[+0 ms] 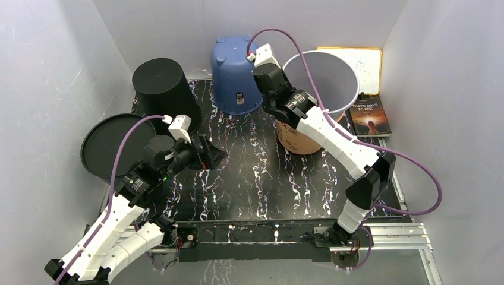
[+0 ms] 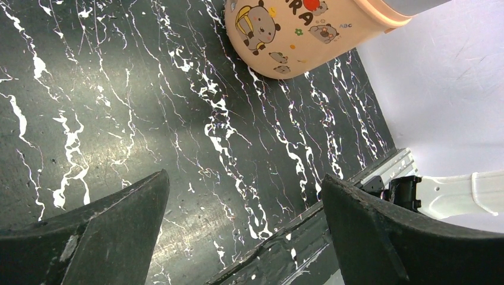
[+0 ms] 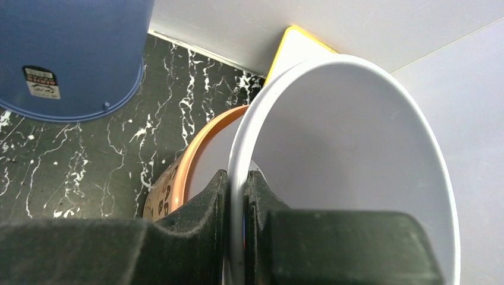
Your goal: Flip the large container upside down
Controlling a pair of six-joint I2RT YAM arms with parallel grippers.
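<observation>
The large pale grey container (image 1: pixel 333 74) stands open side up at the back right, its lower part inside a peach cartoon-printed bucket (image 1: pixel 297 141). My right gripper (image 1: pixel 288 92) is shut on the grey container's near-left rim. In the right wrist view the rim (image 3: pixel 356 154) runs between my right gripper's (image 3: pixel 236 184) two fingers, one inside the wall and one outside, with the peach bucket's rim (image 3: pixel 196 148) just left of it. My left gripper (image 1: pixel 217 155) is open and empty above the marbled table; the left wrist view shows this gripper (image 2: pixel 243 178) well apart from the peach bucket (image 2: pixel 291 35).
An upside-down blue bucket (image 1: pixel 235 74) stands close left of the right gripper and shows in the right wrist view (image 3: pixel 71 53). An upside-down black bucket (image 1: pixel 163 89) and a black round lid (image 1: pixel 110 145) are at left. A book (image 1: pixel 369 116) and whiteboard (image 1: pixel 359 65) lie at the right wall.
</observation>
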